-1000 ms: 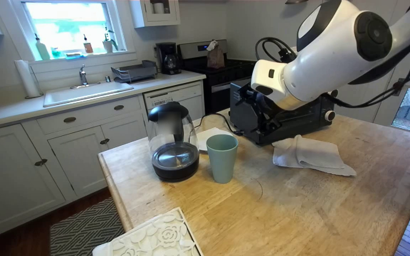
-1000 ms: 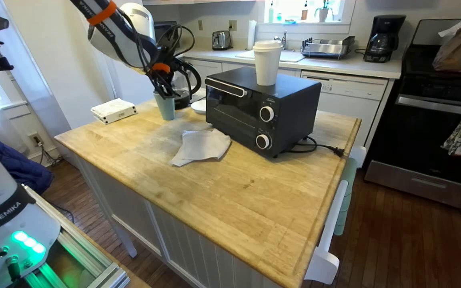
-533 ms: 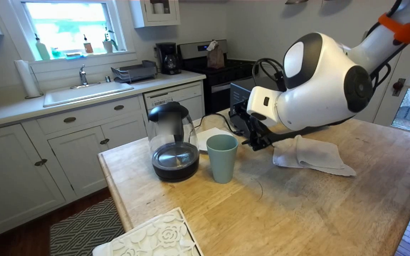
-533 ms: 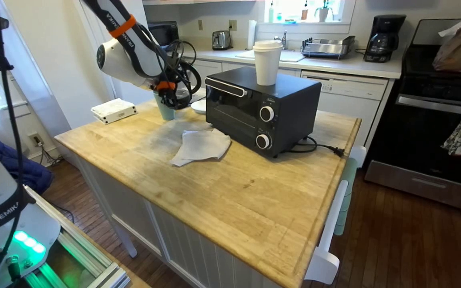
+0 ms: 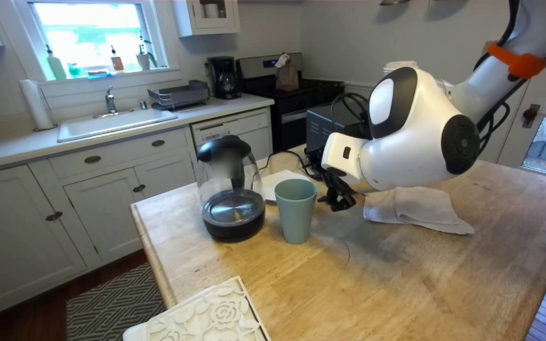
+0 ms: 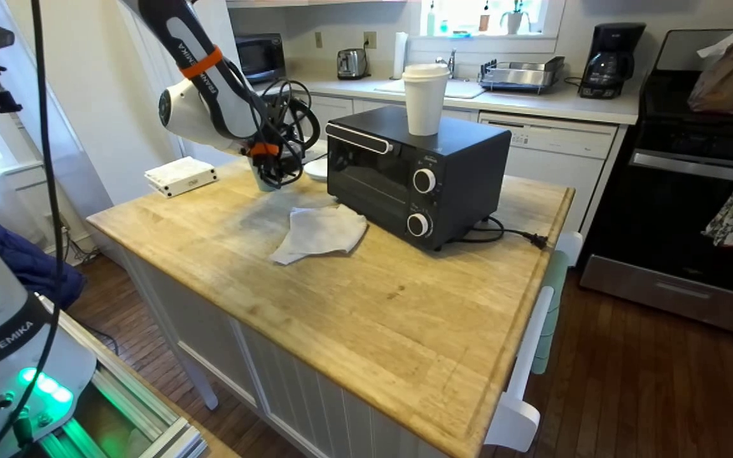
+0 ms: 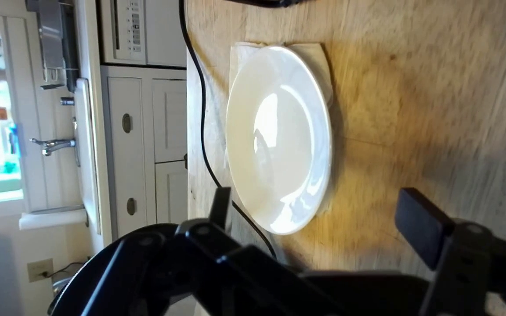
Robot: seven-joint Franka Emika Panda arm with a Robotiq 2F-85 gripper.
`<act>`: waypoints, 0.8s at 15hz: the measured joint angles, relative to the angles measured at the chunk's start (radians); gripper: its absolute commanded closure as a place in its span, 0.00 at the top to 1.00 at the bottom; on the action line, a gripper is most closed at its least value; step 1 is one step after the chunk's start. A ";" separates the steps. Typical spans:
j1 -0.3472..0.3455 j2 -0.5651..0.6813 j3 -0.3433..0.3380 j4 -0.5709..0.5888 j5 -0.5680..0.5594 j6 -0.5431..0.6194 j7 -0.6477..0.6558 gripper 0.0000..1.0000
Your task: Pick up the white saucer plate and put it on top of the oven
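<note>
The white saucer plate lies on a pale napkin on the wooden table and fills the middle of the wrist view. In an exterior view it shows partly beside the oven's left end. The black oven stands on the table; in an exterior view the arm hides much of it. My gripper is open and empty. Its fingers are wide apart, near the plate's close edge and not touching it. In both exterior views the gripper hangs low between teal cup and oven; there it also shows dark.
A tall white cup stands on the oven's top. The teal cup and a glass kettle stand close to the plate. A folded white cloth lies before the oven. A black cable runs past the plate. A white patterned box is at the side.
The arm has swung round and come down. The gripper is lower, in the gap between the teal cup and the oven. The plate, cups and oven have not moved.
</note>
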 measured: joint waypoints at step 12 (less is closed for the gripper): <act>-0.019 0.021 0.003 0.041 0.000 0.026 0.000 1.00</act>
